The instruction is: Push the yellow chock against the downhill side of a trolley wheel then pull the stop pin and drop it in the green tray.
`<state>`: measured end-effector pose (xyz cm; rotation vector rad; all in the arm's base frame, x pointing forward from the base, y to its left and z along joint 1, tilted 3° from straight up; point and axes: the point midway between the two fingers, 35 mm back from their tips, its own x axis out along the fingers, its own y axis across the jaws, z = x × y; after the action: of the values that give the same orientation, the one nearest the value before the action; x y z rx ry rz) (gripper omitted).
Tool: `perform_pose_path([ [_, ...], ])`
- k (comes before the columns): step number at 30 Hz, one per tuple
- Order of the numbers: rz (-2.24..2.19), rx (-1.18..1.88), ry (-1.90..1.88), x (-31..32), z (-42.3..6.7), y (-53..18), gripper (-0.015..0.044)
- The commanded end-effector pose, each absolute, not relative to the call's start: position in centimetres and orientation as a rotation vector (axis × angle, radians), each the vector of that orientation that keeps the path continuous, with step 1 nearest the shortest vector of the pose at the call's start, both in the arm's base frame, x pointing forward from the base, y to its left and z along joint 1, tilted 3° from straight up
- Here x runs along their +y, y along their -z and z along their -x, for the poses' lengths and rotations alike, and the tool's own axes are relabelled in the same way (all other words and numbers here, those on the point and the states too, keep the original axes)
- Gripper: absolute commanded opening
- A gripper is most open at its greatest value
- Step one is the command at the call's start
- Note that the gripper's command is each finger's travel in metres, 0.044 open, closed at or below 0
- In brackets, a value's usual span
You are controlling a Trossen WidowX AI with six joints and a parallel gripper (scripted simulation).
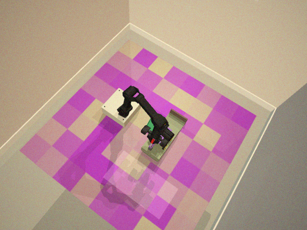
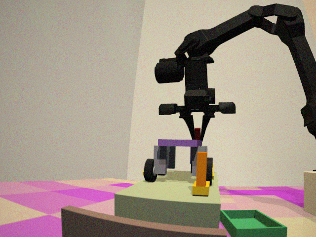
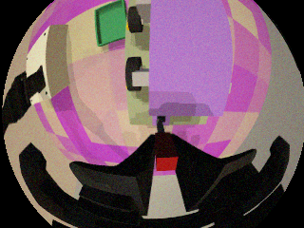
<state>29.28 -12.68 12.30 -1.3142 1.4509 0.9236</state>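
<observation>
Pinched between the gripper's [image 2: 197,136] two dark fingers [image 2: 189,127] is the red-headed stop pin [image 2: 197,133], its red top showing in the narrow gap between them. From the wrist view the red head [image 3: 166,163] sits right at the fingertips, with a thin dark shaft running down from it toward the trolley's end.

Directly below the gripper stands the trolley [image 2: 178,142], its purple deck flat and just under the fingertips, grey legs and black wheels [image 2: 149,170] resting on the pale green ramp [image 2: 166,196]. The pin is at the deck's right-hand end as seen from the exterior camera.

Below the gripper and slightly nearer the exterior camera, the yellow chock [image 2: 201,188] sits on the ramp with its orange handle [image 2: 201,168] upright, right up against the wheel on that side; whether it actually touches the wheel I cannot tell.

Lower still and off to the right of the gripper, the green tray [image 2: 251,224] lies on the checkered purple and tan floor [image 2: 38,199], beside the ramp's end.

Further back, the black arm [image 2: 229,25] arches up and over to its white base block [image 1: 111,105].
</observation>
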Motion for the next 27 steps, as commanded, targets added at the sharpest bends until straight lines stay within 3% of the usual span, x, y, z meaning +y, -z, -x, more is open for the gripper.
perform_pose_path([
  [1, 1.317, 1.452, -0.907, -12.83, -29.42, -12.79, 0.0],
  [27, 1.317, 1.452, -0.906, -13.16, -29.59, -13.63, 0.0],
])
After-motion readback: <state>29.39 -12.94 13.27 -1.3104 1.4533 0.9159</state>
